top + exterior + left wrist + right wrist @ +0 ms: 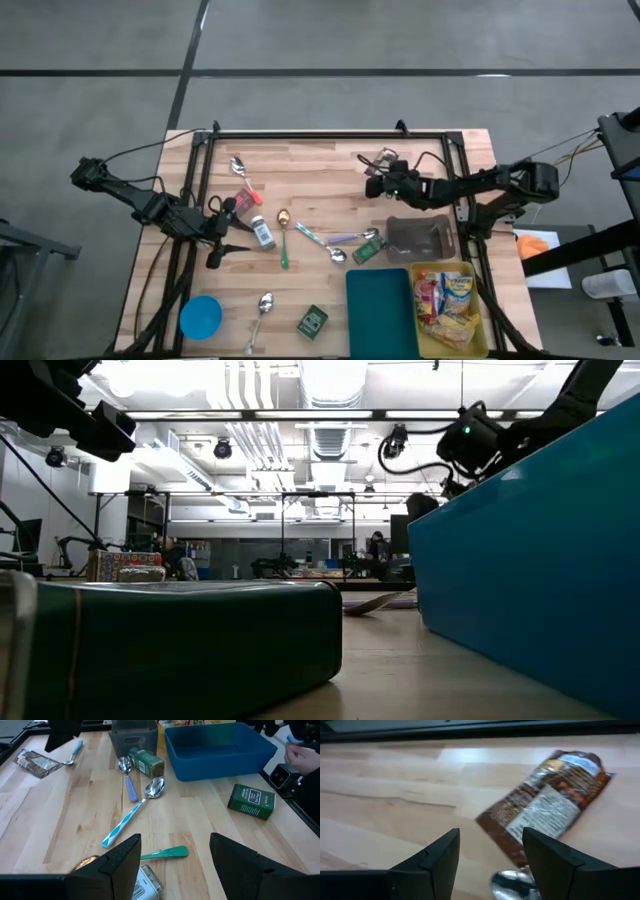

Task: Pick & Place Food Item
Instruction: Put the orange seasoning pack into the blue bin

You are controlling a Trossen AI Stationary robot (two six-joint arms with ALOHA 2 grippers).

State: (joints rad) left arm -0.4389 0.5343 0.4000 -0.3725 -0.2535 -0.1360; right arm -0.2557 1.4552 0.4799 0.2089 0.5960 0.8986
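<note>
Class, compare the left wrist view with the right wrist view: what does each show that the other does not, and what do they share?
Only the left wrist view shows the blue bin, the green box, the green jar lying on its side, the striped-handled spoon and the open left gripper. Only the right wrist view shows the open right gripper close above the table, with the snack packet large just ahead of it. Both show that packet, which lies far off in the left wrist view, and the wooden table.

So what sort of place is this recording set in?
Probably a robotics lab or workshop hall: a wooden table on bare concrete floor, exposed ceiling ducts with strip lights, and equipment racks behind.
</note>
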